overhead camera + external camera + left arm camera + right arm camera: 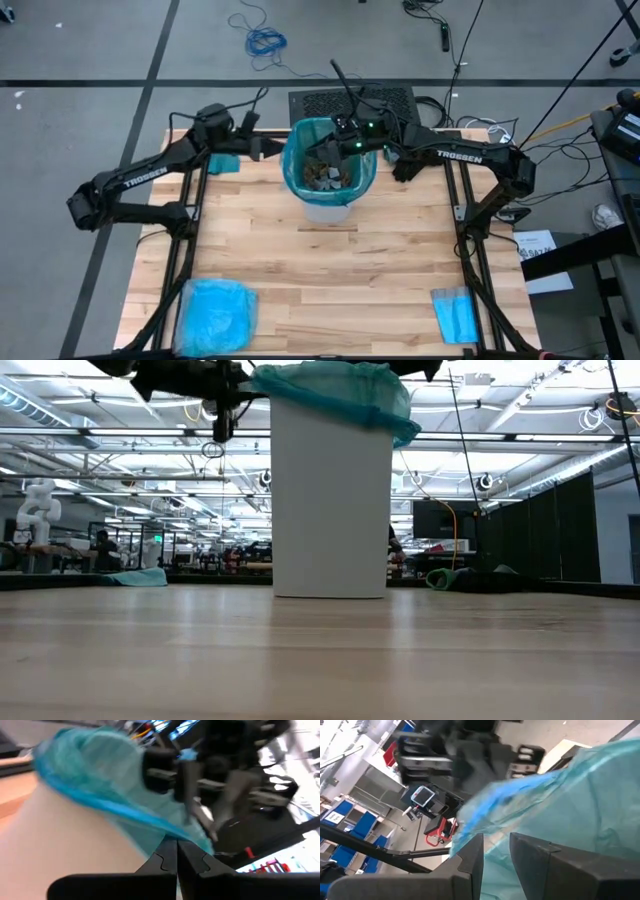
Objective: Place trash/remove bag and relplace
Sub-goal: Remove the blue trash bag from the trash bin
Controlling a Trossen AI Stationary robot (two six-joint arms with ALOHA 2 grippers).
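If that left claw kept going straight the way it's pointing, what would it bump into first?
Most likely the bag folded over the white bin's rim, right ahead of the shut left gripper; depth is hard to judge.

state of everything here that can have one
bin: upright, lined, holding trash
bag: in the bin, rim folded over its edge
trash: inside the bag
left end effector: shut, at the bag's rim
right end effector: part open around a fold of bag
blue sheet: folded flat
pale bag: crumpled on table
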